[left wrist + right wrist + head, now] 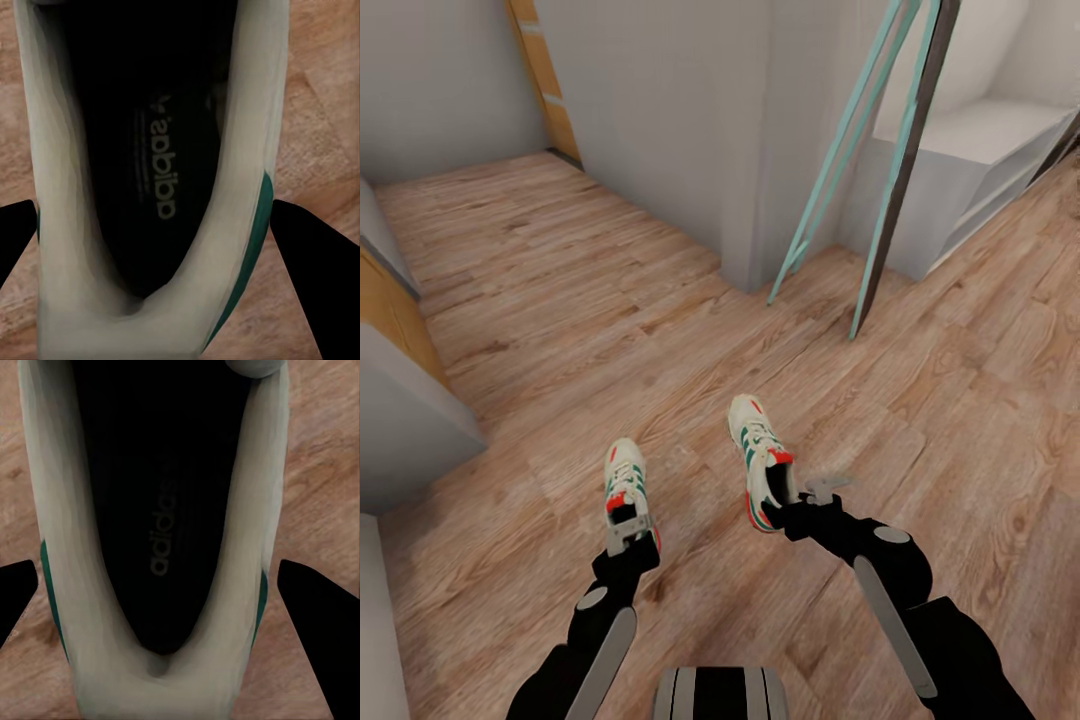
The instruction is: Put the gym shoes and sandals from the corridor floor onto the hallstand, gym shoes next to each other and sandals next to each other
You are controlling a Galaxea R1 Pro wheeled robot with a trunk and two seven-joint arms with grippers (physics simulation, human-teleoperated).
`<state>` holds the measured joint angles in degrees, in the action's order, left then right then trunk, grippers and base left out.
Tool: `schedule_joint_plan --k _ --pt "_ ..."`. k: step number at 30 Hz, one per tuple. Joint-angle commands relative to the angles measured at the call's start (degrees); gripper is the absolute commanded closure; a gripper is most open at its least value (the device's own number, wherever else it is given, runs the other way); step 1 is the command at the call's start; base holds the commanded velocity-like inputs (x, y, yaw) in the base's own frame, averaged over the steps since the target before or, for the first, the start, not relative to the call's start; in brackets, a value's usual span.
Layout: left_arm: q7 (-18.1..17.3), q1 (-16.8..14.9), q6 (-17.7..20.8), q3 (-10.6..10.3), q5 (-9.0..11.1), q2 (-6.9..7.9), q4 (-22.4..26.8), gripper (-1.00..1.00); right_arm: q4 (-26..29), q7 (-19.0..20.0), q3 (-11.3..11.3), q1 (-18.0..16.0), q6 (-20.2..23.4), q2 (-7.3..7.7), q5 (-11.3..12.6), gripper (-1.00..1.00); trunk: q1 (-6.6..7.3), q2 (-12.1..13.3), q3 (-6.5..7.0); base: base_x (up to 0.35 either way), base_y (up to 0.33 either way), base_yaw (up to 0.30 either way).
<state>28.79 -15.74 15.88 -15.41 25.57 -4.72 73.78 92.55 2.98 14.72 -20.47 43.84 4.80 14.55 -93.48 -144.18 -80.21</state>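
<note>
From above, each pincer pinched a gym shoe by its heel over the corridor floor [510,300], the left pincer [628,528] on the left gym shoe [625,475], the right pincer [800,497] on the right gym shoe [758,450], while the wrist cameras revealed dark branded insoles.

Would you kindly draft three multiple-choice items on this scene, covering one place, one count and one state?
1. Where are the gym shoes?
A. on a white shelf
B. over the wood floor, at the grippers
C. in a box

2. How many gym shoes show in the head view?
A. one
B. two
C. four

3. The left gripper is:
A. at a shoe's heel
B. on the ladder
C. folded away

Answers:
1 B: left shoe and right shoe over wood floor.
2 B: one per arm.
3 A: left gripper straddles the heel.
</note>
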Motion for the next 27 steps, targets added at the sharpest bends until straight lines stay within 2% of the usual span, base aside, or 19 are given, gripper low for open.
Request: schedule_joint_plan --k 1,7,12,18,23,27 --pt "0.1 0.0 0.0 0.0 0.0 0.00 -0.1 1.00 0.0 0.6 -0.1 0.0 0.0 0.01 -0.4 1.00 0.02 0.0 0.23 0.000 0.000 0.000" --pt "0.1 0.0 -0.1 0.4 0.1 0.05 -1.0 1.00 0.0 2.7 0.1 0.1 -0.5 -0.12 -0.5 1.00 0.18 0.1 1.56 0.000 0.000 0.000" --pt "0.5 0.0 -0.6 0.8 0.1 -0.02 -1.3 1.00 0.0 2.9 0.0 0.0 -0.5 -0.13 -0.5 1.00 0.31 0.2 2.67 0.000 0.000 0.000" --pt "0.0 -0.1 -1.0 2.1 0.3 -0.53 -4.8 1.00 0.0 3.0 -0.4 -0.5 -0.1 0.06 -0.4 1.00 0.46 0.2 4.00 0.000 0.000 0.000" --pt "-0.1 -0.1 -1.1 2.4 0.3 -0.56 -5.4 1.00 0.0 3.1 -0.5 -0.6 0.0 -0.02 -0.5 1.00 0.59 0.3 5.10 0.000 0.000 0.000" --pt "0.0 -0.1 -1.0 2.9 1.1 -0.54 -5.6 1.00 0.0 2.6 -0.9 -0.9 -0.1 -0.33 -0.6 1.00 0.69 0.4 5.99 0.000 0.000 0.000"
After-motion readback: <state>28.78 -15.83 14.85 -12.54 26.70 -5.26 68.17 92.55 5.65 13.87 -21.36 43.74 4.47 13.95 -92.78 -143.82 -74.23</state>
